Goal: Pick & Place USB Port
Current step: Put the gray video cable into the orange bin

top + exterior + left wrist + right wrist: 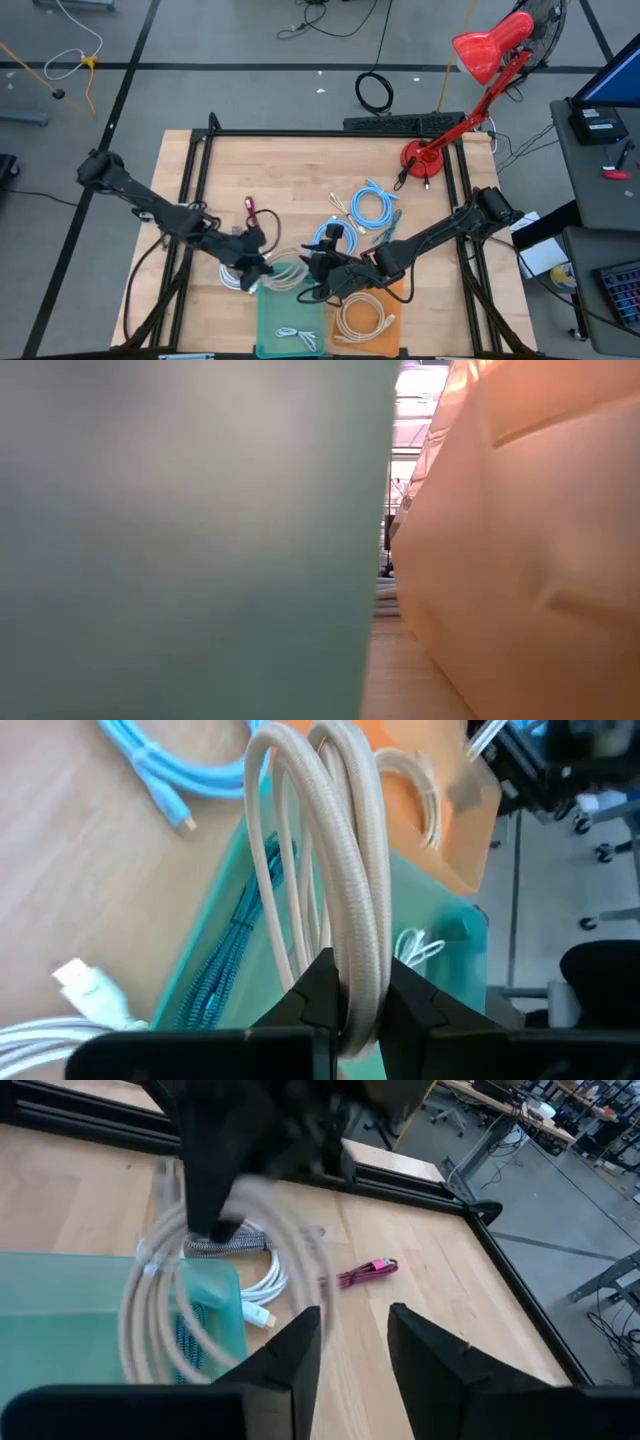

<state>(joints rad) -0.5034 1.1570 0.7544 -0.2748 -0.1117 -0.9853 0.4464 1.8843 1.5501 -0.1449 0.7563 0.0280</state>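
The L gripper (362,1010) is clamped tight on a coil of beige braided cable (340,850), pinching the loops together at one spot so the whole bundle hangs as one piece instead of springing loose. It holds the coil right over the far end of the teal bin (290,320), w/ a teal-blue braided cable (225,970) already lying inside, so this looks like the carry-and-drop bit of the job, w/ the drop itself not yet done. The R gripper (352,1345) sits just beside it, facing the same coil, fingers apart w/ nothing between them; from above, the two arms meet nose to nose at the bin's edge, prob. a handover spot. An orange bin (368,315) stands just beside the teal one, another beige coil resting in it, so sorting by colour or type seems to be the idea. Farther back on the table (290,165): light-blue cables (372,207), a white cable (262,1290) and a small magenta one (362,1270), all waiting. The red desk lamp (480,60) stands at the far R corner.
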